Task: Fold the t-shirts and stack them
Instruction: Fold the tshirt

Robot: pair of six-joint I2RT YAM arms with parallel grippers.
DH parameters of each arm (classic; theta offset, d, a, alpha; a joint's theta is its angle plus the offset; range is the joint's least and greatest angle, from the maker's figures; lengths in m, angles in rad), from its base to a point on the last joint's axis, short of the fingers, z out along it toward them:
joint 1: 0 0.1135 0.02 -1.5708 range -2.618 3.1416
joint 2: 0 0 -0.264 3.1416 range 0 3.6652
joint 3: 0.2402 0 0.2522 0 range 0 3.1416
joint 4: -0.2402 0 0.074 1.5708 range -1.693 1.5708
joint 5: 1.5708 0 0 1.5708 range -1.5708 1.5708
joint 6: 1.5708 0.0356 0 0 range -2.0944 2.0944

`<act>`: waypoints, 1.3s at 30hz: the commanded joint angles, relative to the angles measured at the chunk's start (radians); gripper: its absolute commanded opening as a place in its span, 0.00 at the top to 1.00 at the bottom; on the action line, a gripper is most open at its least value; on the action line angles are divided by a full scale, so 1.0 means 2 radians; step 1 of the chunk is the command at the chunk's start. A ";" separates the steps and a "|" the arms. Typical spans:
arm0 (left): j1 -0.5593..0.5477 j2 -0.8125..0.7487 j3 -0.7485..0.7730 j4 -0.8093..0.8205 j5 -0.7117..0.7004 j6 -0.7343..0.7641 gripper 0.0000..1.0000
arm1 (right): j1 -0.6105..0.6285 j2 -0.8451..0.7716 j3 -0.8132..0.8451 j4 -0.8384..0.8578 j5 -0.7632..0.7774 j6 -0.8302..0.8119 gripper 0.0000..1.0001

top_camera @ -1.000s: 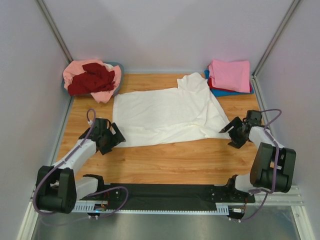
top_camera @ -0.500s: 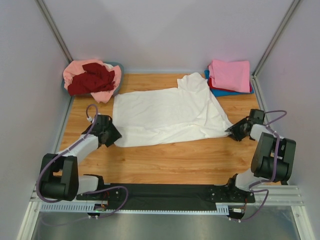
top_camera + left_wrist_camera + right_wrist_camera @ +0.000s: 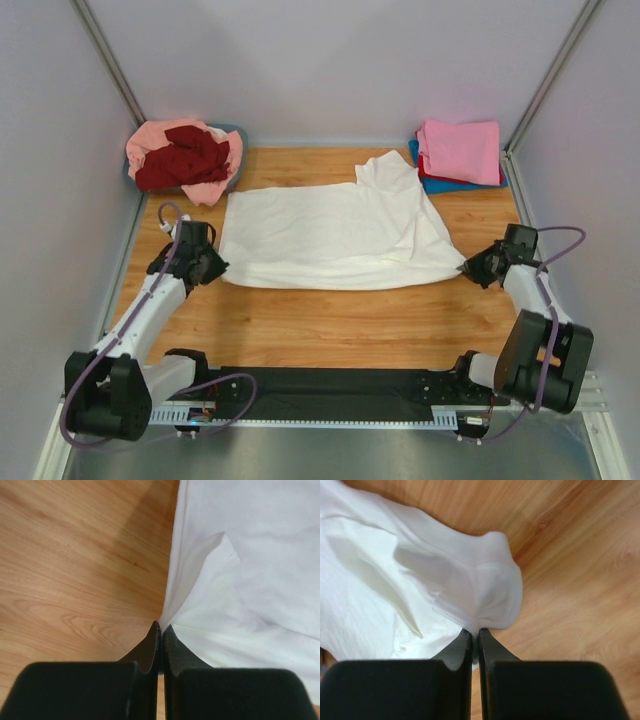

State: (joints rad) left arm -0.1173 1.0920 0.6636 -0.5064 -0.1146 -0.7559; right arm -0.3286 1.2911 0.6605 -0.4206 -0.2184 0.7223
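Two pinches: your left gripper [image 3: 161, 627] and right gripper [image 3: 475, 632] clamp the limp, light off-white t-shirt [image 3: 330, 235] by its near corners.

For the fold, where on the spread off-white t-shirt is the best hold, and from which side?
By its two near corners, each from its outer side, coming in low. The off-white t-shirt lies mostly flat, so only its edges offer a lip to pinch. The left tool is shut on the near-left corner, the right tool on the near-right one; that hold looks sound.
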 commanded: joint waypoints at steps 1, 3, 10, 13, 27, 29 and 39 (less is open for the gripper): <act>0.011 -0.051 0.022 -0.063 -0.031 0.017 1.00 | -0.007 -0.076 0.013 -0.072 0.064 -0.004 0.99; 0.012 -0.068 0.016 -0.071 -0.029 0.018 1.00 | -0.007 -0.114 0.019 -0.112 0.077 -0.011 1.00; 0.013 -0.107 -0.025 -0.090 -0.008 -0.002 1.00 | -0.011 -0.189 0.003 -0.168 0.088 -0.006 1.00; 0.013 -0.129 -0.033 -0.110 -0.005 -0.009 1.00 | -0.013 -0.211 -0.007 -0.187 0.089 -0.004 0.96; 0.013 -0.198 0.148 -0.207 0.037 0.076 0.09 | 0.005 -0.293 0.006 -0.133 -0.033 -0.033 0.25; 0.013 -0.188 0.169 -0.218 0.030 0.116 0.09 | 0.059 -0.262 0.021 -0.117 -0.025 -0.039 0.27; 0.013 -0.226 0.122 -0.187 0.015 0.187 0.09 | 0.233 -0.037 0.046 -0.031 0.042 -0.031 0.35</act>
State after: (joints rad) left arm -0.0963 0.6682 0.9226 -0.9165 -0.0895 -0.4545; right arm 0.1135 1.1255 0.7322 -0.5980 -0.1711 0.6582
